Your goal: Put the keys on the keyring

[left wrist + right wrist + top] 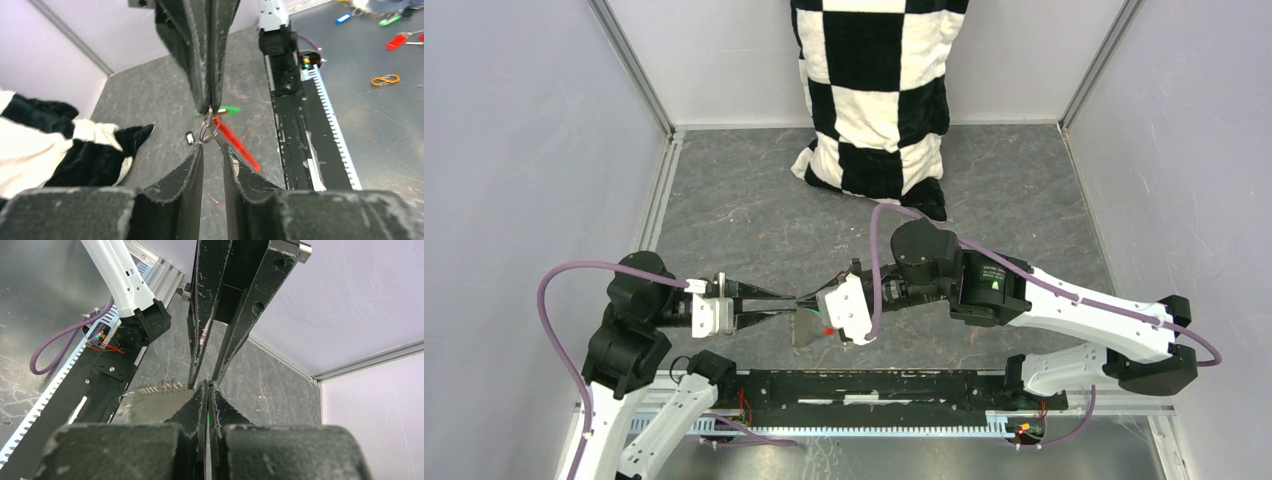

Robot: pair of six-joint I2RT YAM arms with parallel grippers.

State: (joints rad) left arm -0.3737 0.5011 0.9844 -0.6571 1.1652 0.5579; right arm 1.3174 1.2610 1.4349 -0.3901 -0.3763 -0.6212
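Note:
My two grippers meet tip to tip above the near middle of the table. My right gripper point(808, 303) is shut on the green-tagged key point(228, 110); green shows between its fingers in its own wrist view point(207, 416). The silvery keyring point(201, 134) hangs from those fingertips, with the red tag point(240, 145) slanting down from it. My left gripper point(213, 146) is open by a narrow gap, its tips just under the ring. The black-tagged key point(189, 137) lies on the table below.
A black-and-white checkered cushion point(874, 90) leans at the back wall. The black rail point(874, 385) runs along the near edge. Past it lie an orange carabiner point(385, 80) and loose red point(397, 41), green and blue tags. Grey walls enclose three sides.

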